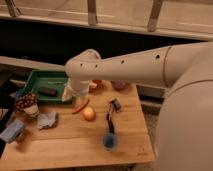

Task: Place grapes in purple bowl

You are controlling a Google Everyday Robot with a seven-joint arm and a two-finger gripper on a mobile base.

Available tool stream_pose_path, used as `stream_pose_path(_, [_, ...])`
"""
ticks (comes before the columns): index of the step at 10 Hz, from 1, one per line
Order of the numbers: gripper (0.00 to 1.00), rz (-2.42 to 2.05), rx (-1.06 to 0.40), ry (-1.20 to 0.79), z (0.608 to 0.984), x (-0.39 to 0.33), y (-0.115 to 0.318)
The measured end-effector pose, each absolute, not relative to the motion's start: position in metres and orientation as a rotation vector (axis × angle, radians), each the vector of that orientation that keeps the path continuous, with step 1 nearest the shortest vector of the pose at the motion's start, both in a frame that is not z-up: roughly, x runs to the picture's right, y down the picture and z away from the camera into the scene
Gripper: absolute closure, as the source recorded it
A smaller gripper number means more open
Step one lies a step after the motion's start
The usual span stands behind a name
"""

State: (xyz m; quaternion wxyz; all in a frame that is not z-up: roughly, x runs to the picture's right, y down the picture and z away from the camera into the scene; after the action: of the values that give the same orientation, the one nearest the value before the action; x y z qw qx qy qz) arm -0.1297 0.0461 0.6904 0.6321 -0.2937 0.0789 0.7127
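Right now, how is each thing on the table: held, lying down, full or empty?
grapes: heaped on the white cup, not held.
purple bowl: upright at the back edge, no grapes inside.
hand: low beside the green tray at its right end, away from the grapes.
green tray: holds one dark thing.
orange fruit: loose on the table.
carrot-like piece: lying flat.
blue cup: upright near the front edge.

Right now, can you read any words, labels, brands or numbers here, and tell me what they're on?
None: no readable text shows anywhere. The green tray, the grapes, the purple bowl and the blue cup bear no legible marks. The gripper, at the tray's right edge, shows none either.
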Motion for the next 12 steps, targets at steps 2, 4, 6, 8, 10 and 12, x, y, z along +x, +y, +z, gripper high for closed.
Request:
stream_pose_path(2, [0.36, 1.613, -0.687, 0.166, 0.694, -0.132, 0.047])
stream_pose_path(4, [0.36, 1.593, -0.705, 0.141, 0.701, -0.153, 0.042])
stream_pose_path(6, [0.36, 1.568, -0.715, 0.107, 0.71, -0.188, 0.031])
stream_pose_path(8, [0.36, 1.531, -0.729, 0.061, 0.721, -0.242, 0.013])
stream_pose_path(10, [0.36, 1.493, -0.737, 0.025, 0.727, -0.283, -0.003])
stream_pose_path(12, [0.36, 1.443, -0.752, -0.024, 0.733, -0.33, -0.019])
